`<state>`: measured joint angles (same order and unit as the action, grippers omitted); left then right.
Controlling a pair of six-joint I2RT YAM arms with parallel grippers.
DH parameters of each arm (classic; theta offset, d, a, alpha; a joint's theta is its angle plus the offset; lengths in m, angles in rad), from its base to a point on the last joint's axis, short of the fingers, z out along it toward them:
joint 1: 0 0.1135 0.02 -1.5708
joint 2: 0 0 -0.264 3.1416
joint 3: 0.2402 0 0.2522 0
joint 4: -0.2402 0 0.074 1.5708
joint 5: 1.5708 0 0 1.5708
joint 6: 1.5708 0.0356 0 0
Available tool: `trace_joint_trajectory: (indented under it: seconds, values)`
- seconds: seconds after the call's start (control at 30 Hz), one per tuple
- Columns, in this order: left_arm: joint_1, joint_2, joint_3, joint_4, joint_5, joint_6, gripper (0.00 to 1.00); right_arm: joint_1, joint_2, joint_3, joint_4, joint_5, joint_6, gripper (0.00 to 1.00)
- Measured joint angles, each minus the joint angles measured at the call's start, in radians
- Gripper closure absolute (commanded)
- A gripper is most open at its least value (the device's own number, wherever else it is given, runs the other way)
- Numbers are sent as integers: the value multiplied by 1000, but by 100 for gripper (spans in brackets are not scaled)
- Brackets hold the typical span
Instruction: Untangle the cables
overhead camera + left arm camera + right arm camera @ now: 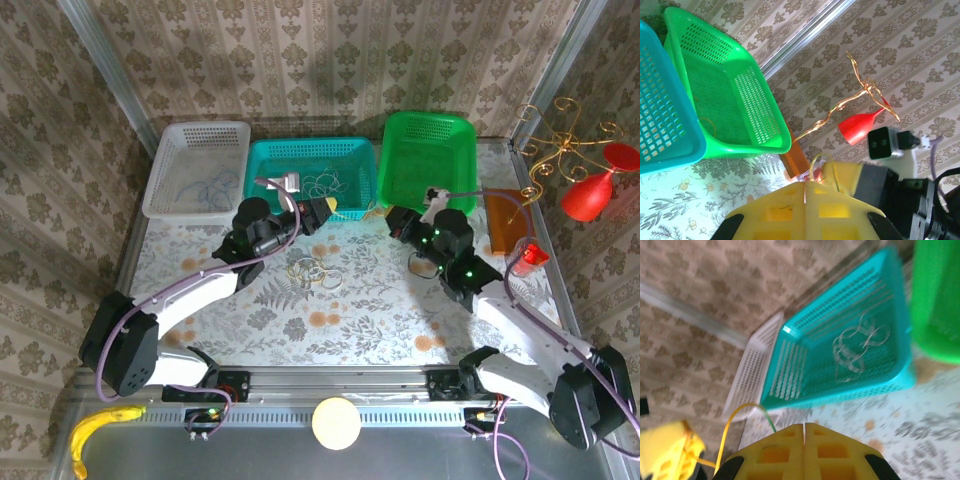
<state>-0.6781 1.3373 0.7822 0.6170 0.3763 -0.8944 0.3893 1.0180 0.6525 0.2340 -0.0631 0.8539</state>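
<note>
Counter (400, 310) with three baskets along its far edge: white basket (200, 128) holding blue cables (210, 188), teal basket (310, 143) holding whitish cables (855, 345), and green basket (430, 118).

Both arms reach inward and their tips face each other in front of the gap between the teal and green baskets. The left pincer (805, 184) is clenched, with a thin yellowish cable (740, 408) rising from its tip. The right pincer (804, 426) is also clenched, and the same strand leaves its tip and arcs across to the left pincer. The strand's long axis therefore runs left to right between the two tips, slack and bowed. Judged from this, the coming move turns on the left pincer letting go of the strand.

A small tangle of cables (315, 270) lies on the counter nearer the arm bases, just toward the base side of the left pincer. The left arm is the nearer one.

Hard to make out:
- Where the pads meet the strand is hidden behind the finger bodies.
- The right wrist view is blurred.
- From above the strand is too thin to trace, so it cannot be told whether it joins the tangle.
</note>
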Motion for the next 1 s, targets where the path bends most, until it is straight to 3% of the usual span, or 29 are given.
trace_joint_trajectory:
  seconds: [0.07, 0.1, 0.2, 0.3, 0.67, 1.0]
  values:
    - [1, 0, -10, 0, -3, 0, 100, -45, -27, 10, -32, 13, -19, 100]
    - [4, 0, -12, 0, -3, 0, 89, -66, -33, 22, -47, 17, -31, 100]
    - [6, 0, -13, 0, -3, 8, 39, -86, -25, 80, -86, 31, -69, 100]
    - [7, 0, -13, -1, -4, 10, 1, -85, 8, 156, -112, 48, -112, 100]
    - [32, -23, -42, -97, -25, 70, 0, -103, 256, 416, -159, 296, -316, 100]
    - [32, -113, -79, -188, -60, 124, 0, -105, 505, 518, -168, 467, -438, 100]
